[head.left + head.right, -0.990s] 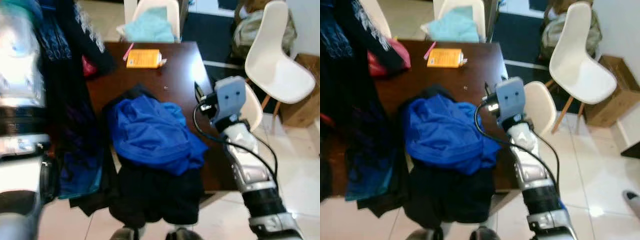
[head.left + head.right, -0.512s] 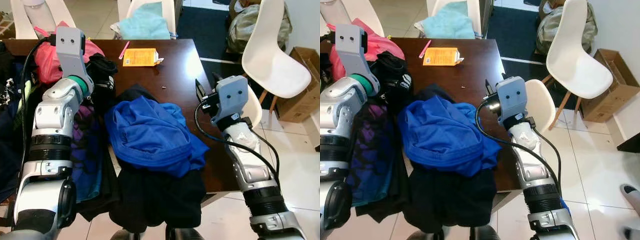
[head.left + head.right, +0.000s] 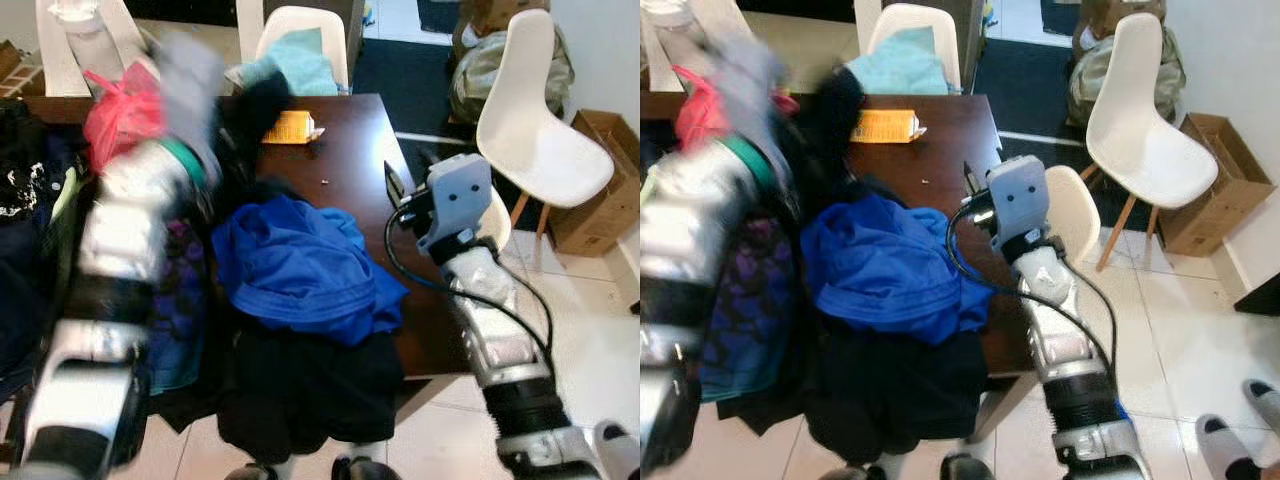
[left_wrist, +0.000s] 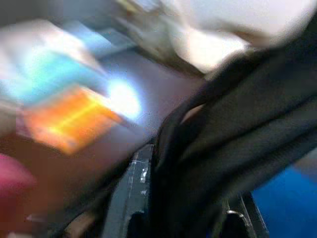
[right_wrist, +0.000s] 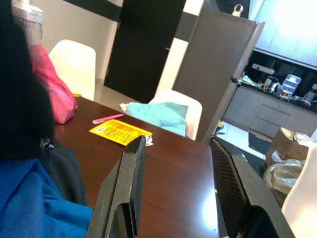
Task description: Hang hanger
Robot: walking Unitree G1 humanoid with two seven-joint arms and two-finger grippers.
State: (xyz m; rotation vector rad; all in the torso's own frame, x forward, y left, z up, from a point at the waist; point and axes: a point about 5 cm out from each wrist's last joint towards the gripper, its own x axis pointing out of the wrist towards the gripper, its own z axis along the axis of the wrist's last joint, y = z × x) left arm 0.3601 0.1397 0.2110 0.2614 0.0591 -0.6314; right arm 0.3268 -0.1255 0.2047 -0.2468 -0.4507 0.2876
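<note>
My left arm is blurred with motion over the left side of the dark wooden table point(image 3: 355, 135). Its left gripper point(image 3: 245, 105) is near the table's far side and shut on a black garment point(image 4: 237, 124), which drapes across its fingers in the left wrist view. No hanger can be made out. A crumpled blue garment point(image 3: 300, 265) lies on the table's near half, on top of more black cloth point(image 3: 310, 390) that hangs over the front edge. My right gripper point(image 3: 405, 170) hovers over the table's right side, open, with nothing between its fingers point(image 5: 131, 173).
An orange booklet point(image 3: 290, 127) and a pink bag point(image 3: 120, 115) lie at the table's far end. White chairs point(image 3: 535, 130) stand to the right and behind, one holding a teal cloth point(image 3: 300, 65). Dark clothes point(image 3: 30, 200) pile at the left. A person's shoes point(image 3: 1230, 465) stand on the tiled floor at right.
My left arm has swung down and to the right with the black garment and is now blurred. The right arm has stayed in place. The camera has shifted slightly.
</note>
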